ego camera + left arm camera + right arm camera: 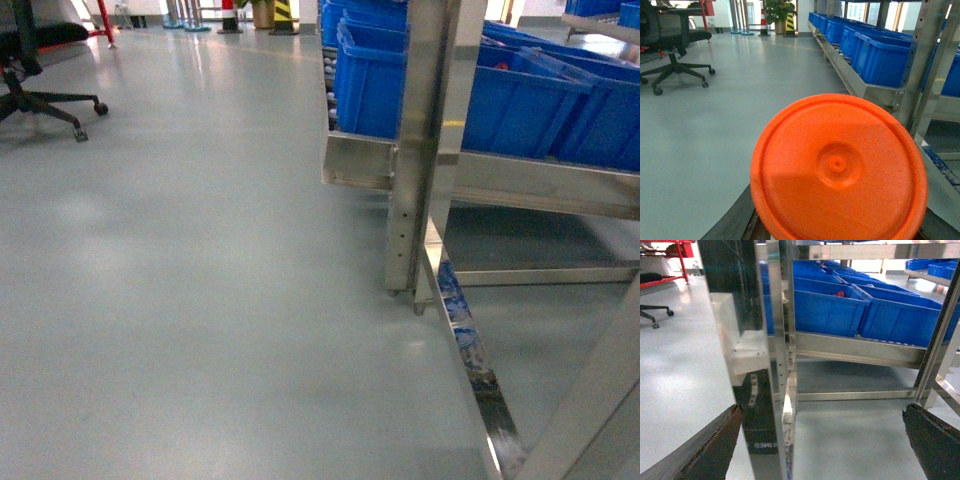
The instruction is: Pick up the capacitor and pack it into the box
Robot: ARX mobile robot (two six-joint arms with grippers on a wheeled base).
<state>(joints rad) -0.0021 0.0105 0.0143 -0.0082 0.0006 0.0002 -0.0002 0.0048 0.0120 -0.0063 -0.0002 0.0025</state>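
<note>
An orange round cap with a small centre dimple, the end of the capacitor, fills the lower middle of the left wrist view. My left gripper is shut on it; dark fingers show at either side of it. My right gripper is open wide with a steel rack post and grey floor in view between its dark fingertips. The box is out of view. Neither gripper shows in the head view.
A steel rack post stands close in front of the right gripper, just right of its left finger. Blue bins sit on the sloped rack shelf. A low steel rail runs along the floor. An office chair stands far left.
</note>
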